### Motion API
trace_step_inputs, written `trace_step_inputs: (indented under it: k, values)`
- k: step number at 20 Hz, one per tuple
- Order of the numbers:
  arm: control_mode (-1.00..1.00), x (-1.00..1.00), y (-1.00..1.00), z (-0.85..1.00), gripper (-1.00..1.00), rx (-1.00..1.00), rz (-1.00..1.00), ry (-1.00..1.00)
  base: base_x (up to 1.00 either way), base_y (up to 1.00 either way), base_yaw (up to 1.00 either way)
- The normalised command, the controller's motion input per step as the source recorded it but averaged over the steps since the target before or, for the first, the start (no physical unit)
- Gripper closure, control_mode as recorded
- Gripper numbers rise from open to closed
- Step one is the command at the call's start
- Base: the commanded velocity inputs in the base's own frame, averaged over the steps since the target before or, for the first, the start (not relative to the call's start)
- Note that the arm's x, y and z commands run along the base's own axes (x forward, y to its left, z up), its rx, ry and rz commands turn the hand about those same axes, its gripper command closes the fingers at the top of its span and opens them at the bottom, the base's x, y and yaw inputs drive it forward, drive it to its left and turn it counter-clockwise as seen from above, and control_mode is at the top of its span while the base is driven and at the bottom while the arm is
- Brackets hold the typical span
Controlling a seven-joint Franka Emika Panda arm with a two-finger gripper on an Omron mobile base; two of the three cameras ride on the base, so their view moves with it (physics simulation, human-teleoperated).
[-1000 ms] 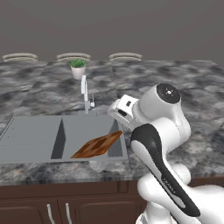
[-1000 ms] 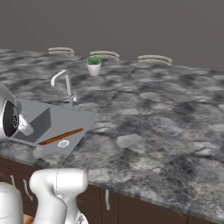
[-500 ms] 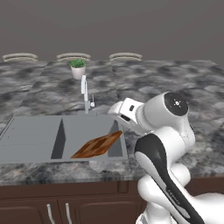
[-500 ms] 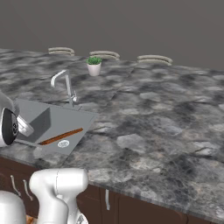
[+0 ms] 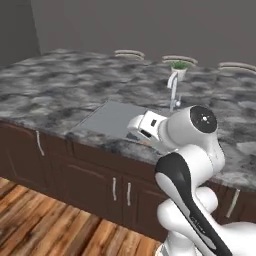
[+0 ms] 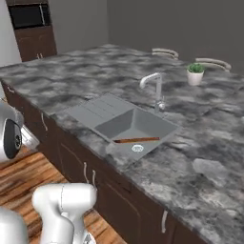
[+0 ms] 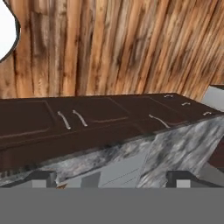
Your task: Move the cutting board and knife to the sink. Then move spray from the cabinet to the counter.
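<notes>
Where the sink (image 6: pixel 138 125) is sunk into the counter (image 6: pixel 71 81), a thin brown edge, the cutting board (image 6: pixel 137 140), lies across the basin floor near the drain. I cannot make out the knife. The faucet (image 6: pixel 155 88) stands at the basin's far rim, a small potted plant (image 6: pixel 195 74) beyond it. In the hand view, the gripper (image 7: pixel 112 179) has its 2 fingertips (image 7: pixel 41 178) spread wide, holding nothing, facing drawers (image 7: pixel 65 120) and wooden floor (image 7: pixel 122 43).

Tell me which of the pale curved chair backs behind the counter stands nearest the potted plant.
The right-hand chair back, just behind the potted plant; the other sits further left.
</notes>
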Motion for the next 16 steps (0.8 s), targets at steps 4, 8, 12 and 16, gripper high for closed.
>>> trace_step_inputs:
  k: [4, 8, 12, 16]
  values:
    - [1.00, 0.00, 0.00, 0.00, -1.00, 0.00, 0.00, 0.00, 0.00, 0.00, 1.00]
    - [1.00, 0.00, 0.00, 0.00, -1.00, 0.00, 0.00, 0.00, 0.00, 0.00, 1.00]
    - [1.00, 0.00, 0.00, 0.00, -1.00, 0.00, 0.00, 0.00, 0.00, 0.00, 1.00]
    - [1.00, 0.00, 0.00, 0.00, -1.00, 0.00, 0.00, 0.00, 0.40, -0.02, 0.86]
